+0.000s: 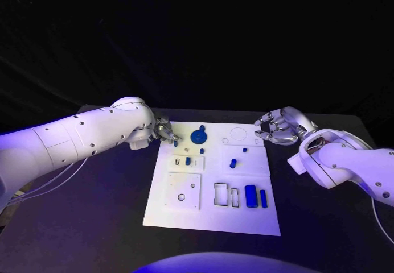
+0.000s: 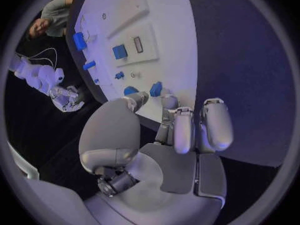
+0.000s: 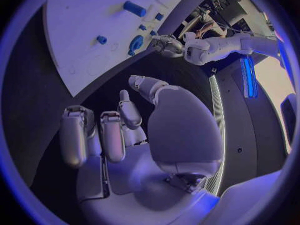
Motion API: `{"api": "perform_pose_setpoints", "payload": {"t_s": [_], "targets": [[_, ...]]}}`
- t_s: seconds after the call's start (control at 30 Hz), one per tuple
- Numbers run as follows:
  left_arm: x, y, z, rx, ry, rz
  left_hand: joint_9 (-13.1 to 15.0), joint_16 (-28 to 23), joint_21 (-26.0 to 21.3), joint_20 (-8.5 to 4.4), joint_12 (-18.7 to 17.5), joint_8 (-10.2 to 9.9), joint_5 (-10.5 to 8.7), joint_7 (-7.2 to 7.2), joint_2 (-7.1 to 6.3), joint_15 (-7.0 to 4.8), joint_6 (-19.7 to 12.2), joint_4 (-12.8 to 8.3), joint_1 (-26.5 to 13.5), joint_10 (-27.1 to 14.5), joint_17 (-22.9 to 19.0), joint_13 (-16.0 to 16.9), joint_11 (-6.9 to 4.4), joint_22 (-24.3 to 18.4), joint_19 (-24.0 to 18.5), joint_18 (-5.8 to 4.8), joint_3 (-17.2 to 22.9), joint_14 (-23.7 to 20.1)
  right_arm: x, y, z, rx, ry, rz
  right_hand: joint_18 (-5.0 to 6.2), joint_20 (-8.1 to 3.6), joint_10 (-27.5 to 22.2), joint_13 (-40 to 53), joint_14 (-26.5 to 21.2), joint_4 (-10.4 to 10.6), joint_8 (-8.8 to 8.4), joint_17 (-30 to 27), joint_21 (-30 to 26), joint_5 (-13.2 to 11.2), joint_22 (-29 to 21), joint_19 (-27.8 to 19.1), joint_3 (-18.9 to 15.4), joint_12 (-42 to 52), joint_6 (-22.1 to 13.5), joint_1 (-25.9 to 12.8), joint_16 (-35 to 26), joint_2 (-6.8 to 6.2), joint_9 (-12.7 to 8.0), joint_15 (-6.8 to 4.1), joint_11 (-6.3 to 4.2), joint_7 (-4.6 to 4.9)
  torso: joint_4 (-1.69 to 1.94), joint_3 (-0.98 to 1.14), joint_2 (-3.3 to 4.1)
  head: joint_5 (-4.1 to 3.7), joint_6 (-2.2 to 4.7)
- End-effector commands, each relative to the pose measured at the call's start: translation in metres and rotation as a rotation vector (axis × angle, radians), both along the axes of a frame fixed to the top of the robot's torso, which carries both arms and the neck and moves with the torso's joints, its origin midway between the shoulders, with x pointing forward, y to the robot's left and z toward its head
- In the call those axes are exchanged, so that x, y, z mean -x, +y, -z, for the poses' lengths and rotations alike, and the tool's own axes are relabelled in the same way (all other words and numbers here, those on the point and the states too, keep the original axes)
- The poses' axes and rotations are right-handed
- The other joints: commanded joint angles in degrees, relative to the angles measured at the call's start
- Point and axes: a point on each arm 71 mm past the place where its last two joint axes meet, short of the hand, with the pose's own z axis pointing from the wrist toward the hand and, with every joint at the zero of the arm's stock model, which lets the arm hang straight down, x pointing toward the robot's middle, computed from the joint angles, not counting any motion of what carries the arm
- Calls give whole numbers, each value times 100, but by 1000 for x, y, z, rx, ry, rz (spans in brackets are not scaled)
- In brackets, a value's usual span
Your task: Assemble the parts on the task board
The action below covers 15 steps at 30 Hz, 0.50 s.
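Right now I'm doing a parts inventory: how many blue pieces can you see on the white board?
8 visible: a round disc at the far edge, a small one below it, one in the left block, two small mid-right, two upright near-right, a small one at the left hand's fingertips. The left hand may hide another.

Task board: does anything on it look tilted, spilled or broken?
Nothing stands out. The task board lies flat and square on the table, and the blue parts sit in or beside their recesses. The left hand is at its far corner, the right hand beside it.

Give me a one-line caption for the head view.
Both hands hover at the far corners of the white board, left hand near the blue disc, right hand curled, holding nothing.
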Motion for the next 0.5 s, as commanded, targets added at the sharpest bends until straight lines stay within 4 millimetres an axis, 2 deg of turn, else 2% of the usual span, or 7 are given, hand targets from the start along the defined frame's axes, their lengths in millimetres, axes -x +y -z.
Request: {"api": "perform_pose_setpoints", "payload": {"t_s": [0.03,0.3,0.4,0.47,0.5], "targets": [[0,-3,0,-1,12,18,-6,-33,-35,22,-17,-35,10,7,24,29,-39,-2,76,-48,32,3,3,1,-27,-23,-44,249,0,1,0,6,0,-13,83,10,-10,-4,347,-7,40,473,-32,17,986,40,17,-26,-35,-69,-20,-1,10,0,-14,1,-4,3,-3,5,-5],[1,-4,1,28,29,20,0,-35,-64,23,-30,-45,15,-12,291,20,-71,-64,754,-94,29,-25,-13,-45,-58,-11,167,247,0,1,0,7,0,-10,83,10,-10,-4,347,-7,40,473,-32,17,986,40,17,-26,-35,-69,-20,-1,10,0,-14,1,-7,1,1,3,-17],[2,-4,1,41,35,20,8,-35,-66,20,-33,-38,8,-19,320,16,-85,-112,920,-100,30,-28,-20,-46,-61,-10,269,248,0,1,0,7,-1,-9,83,10,-10,-4,347,-7,40,473,-32,17,986,40,17,-26,-35,-69,-20,-1,10,0,-14,1,-2,3,-3,4,-28],[2,-4,1,51,40,19,29,-37,-66,9,-39,-16,-34,-30,396,2,-119,-243,1211,-98,28,-29,-33,-42,-63,-9,535,248,0,1,0,7,0,-8,83,10,-10,-4,347,-7,40,473,-32,17,986,40,17,-26,-35,-69,-20,-1,10,0,-14,1,0,4,0,3,-29],[2,-4,1,56,41,17,46,-37,-68,7,-44,1,-66,-21,393,5,-145,-303,1308,-93,28,-32,-29,-42,-65,-9,696,248,0,1,0,7,0,-8,83,10,-10,-4,347,-7,40,473,-32,17,986,40,17,-26,-35,-69,-20,-1,10,0,-14,1,0,3,-1,3,-29]]}}
